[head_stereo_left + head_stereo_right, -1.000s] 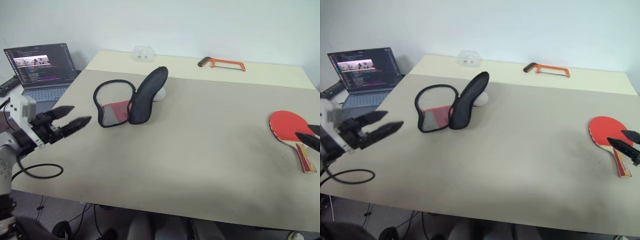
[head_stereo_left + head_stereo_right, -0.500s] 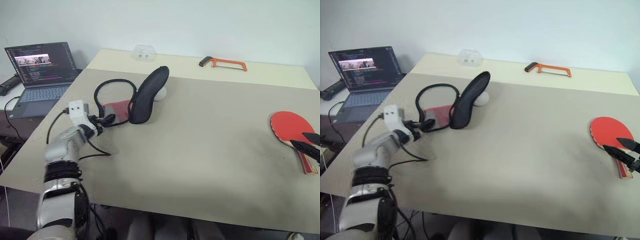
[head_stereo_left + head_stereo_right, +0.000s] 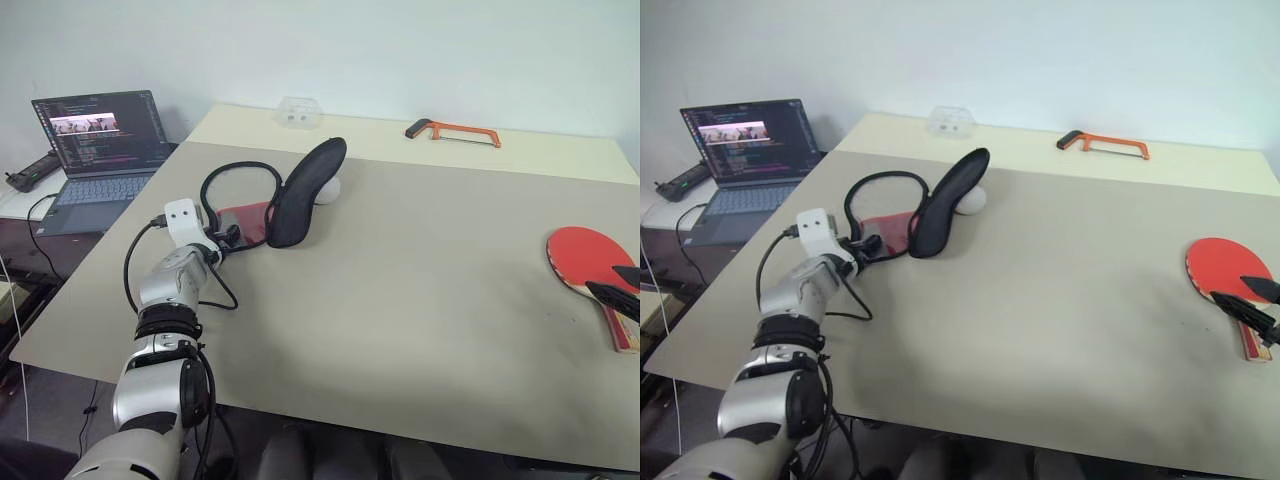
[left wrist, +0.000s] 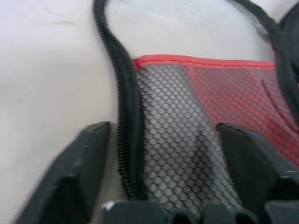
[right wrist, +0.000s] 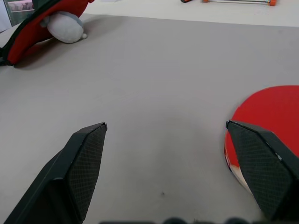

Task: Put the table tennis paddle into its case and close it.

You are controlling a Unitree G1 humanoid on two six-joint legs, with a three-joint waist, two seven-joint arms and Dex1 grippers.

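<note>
Compared with a second ago, the left gripper has left its raised position off the table's left edge and now sits low on the table, at the near edge of the case. In the left wrist view its fingers straddle the black zipper rim and mesh pocket of the case's flat half. The jaws have narrowed but remain partly open; whether they already pinch the fabric cannot be told. This suggests the case is being secured or pulled before any loading (the paddle has not yet been lifted).

The case lies at the left middle of the table with its lid half propped up and leaning away toward the far right. Its long axis runs from the near left to the far right, with the open mouth facing left.

The table tennis paddle lies flat at the right edge, well apart from the case, red face up. Its long axis runs near to far, handle pointing toward the robot. The right gripper hovers by the lower blade and neck, jaws wide open, holding nothing, unchanged over the last second.
</note>
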